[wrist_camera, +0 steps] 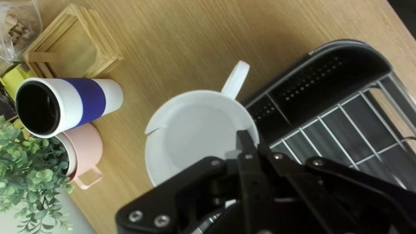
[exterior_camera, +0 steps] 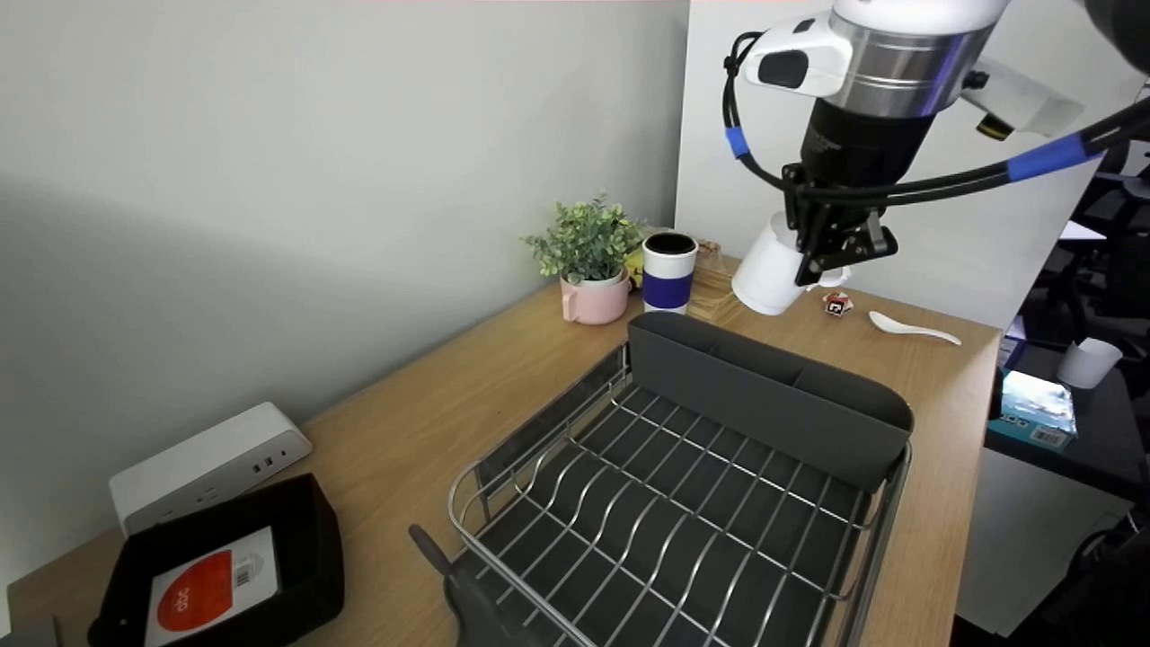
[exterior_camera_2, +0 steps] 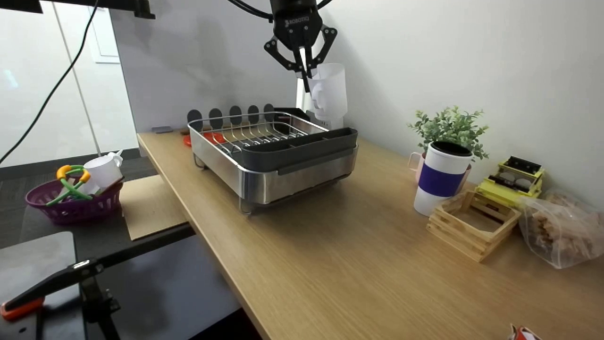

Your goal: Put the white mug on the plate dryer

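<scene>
In the wrist view, nearest first: the pincer is clamped on the wall of the white mug, one finger inside; the outer contact is poorly seen, so we rate a firm hold as likely, not certain. The mug hangs in the air, handle toward one o'clock. From it, the plate dryer lies at three o'clock. We judge grasping and lifting complete; carrying across, lowering onto the dryer and releasing remain. Farthest, a tumbler stands on the worktop at nine o'clock.
</scene>
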`<action>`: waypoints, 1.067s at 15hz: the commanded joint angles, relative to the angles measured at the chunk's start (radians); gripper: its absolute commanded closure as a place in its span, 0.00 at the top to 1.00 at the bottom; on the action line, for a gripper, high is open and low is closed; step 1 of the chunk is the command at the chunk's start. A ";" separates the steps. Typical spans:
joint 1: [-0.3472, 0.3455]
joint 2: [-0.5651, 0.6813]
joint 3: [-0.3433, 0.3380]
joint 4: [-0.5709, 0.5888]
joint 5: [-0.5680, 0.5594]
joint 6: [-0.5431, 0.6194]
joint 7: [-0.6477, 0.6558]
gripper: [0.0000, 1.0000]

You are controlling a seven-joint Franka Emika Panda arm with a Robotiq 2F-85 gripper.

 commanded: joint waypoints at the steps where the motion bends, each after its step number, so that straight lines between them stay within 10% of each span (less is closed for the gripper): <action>1: 0.013 -0.034 0.020 0.010 0.092 -0.046 -0.032 0.01; 16: 0.011 0.247 0.047 0.280 0.366 -0.133 -0.377 0.01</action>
